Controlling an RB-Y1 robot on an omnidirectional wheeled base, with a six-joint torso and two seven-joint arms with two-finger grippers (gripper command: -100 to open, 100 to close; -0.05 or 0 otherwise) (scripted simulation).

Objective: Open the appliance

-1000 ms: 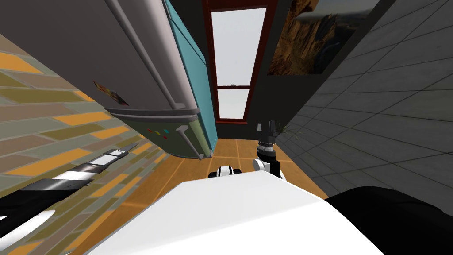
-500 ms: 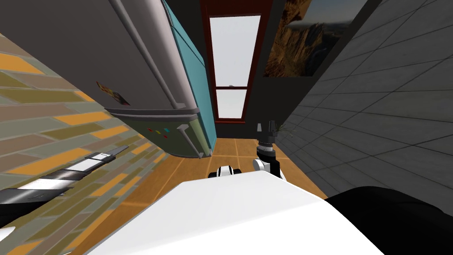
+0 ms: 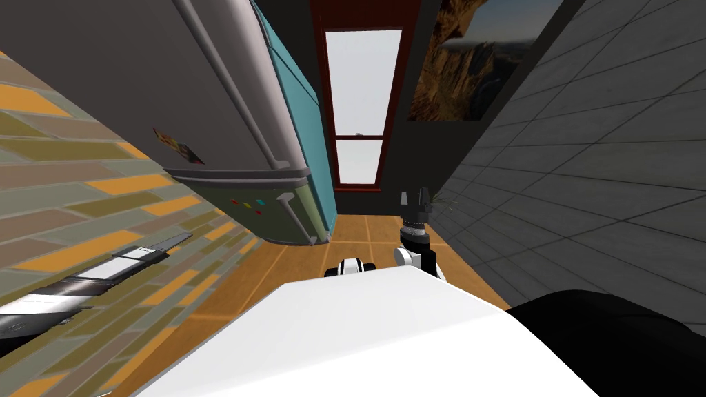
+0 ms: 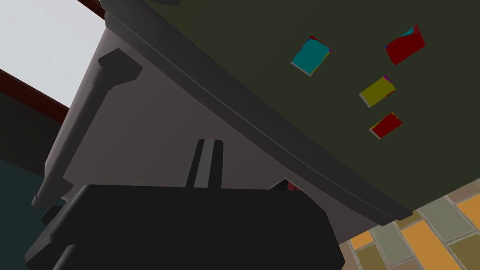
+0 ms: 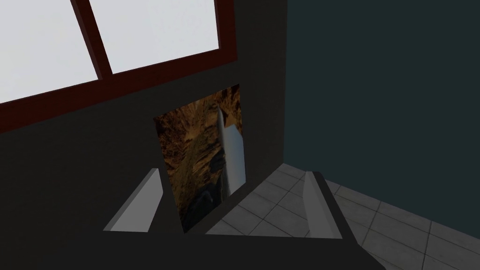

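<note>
The fridge point(image 3: 124, 83) stands ahead to the left and looks shut. It has a grey upper door with a long bar handle point(image 3: 231, 96), a dark green lower door point(image 3: 255, 217) with small coloured magnets point(image 4: 311, 56), and a teal side. The left gripper point(image 3: 180, 238) points at the grey door, blades pressed together, empty. The right gripper point(image 3: 416, 198) has its blades spread.
</note>
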